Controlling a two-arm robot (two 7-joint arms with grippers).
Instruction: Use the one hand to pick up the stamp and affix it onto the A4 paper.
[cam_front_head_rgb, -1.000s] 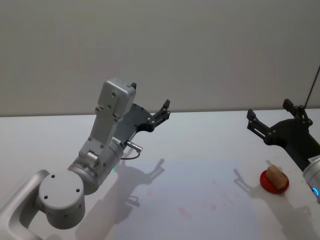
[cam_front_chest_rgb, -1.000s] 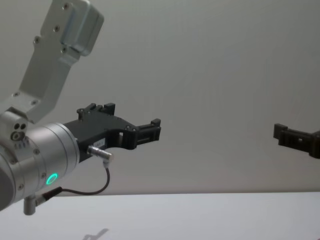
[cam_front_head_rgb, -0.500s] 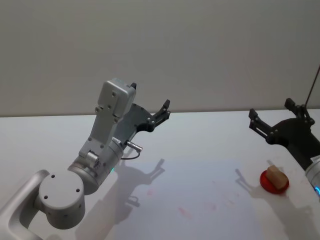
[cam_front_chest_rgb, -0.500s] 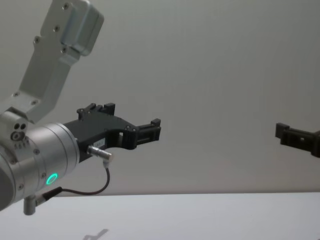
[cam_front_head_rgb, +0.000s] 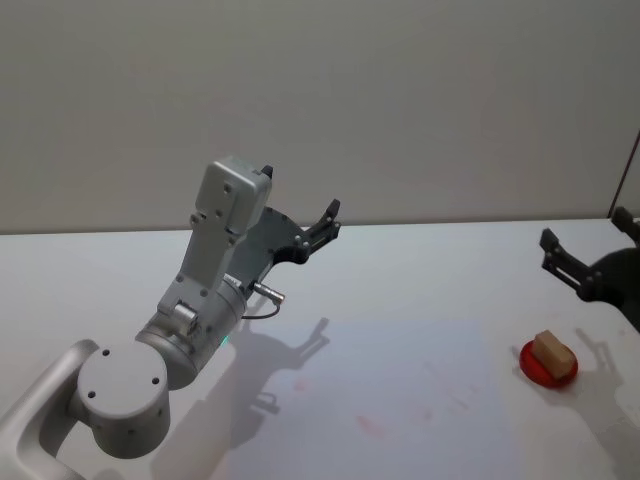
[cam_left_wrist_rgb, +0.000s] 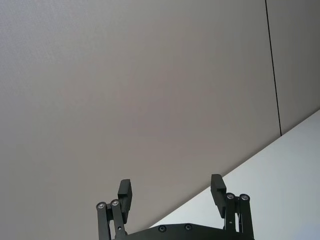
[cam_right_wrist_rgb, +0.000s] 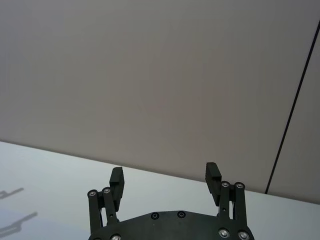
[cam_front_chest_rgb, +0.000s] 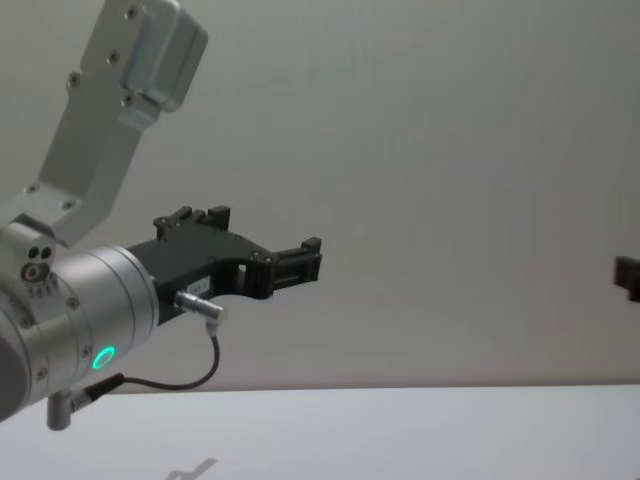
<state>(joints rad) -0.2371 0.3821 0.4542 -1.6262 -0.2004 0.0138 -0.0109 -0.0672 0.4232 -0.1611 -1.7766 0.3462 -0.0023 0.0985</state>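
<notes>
In the head view, the right gripper (cam_front_head_rgb: 588, 240) has slid back toward the right edge within the last 1 second. Its jaws are spread and hold nothing, and it no longer hangs over the stamp (cam_front_head_rgb: 551, 349). The stamp sits untouched on its red pad (cam_front_head_rgb: 533, 366) at the right side of the white table (cam_front_head_rgb: 450, 270). We judge the pickup not yet begun, since this retreat carries the working hand away from it. The left gripper (cam_front_head_rgb: 326, 222) is raised and parked, unchanged. A paler patch mid-table may be the A4 paper (cam_front_head_rgb: 400, 400), though its edges are too faint for us to be sure.

In the chest view, the left gripper (cam_front_chest_rgb: 308, 262) hangs above the table (cam_front_chest_rgb: 400, 440). Only a sliver of the right gripper (cam_front_chest_rgb: 628, 277) remains at the right edge.

The left wrist view shows the left gripper (cam_left_wrist_rgb: 171, 192) released and empty, facing a plain grey wall (cam_left_wrist_rgb: 150, 75) with 1 dark seam (cam_left_wrist_rgb: 272, 65).

The right wrist view shows the right gripper (cam_right_wrist_rgb: 165, 181) likewise spread and empty, above bare table (cam_right_wrist_rgb: 50, 165) and facing the same wall.
</notes>
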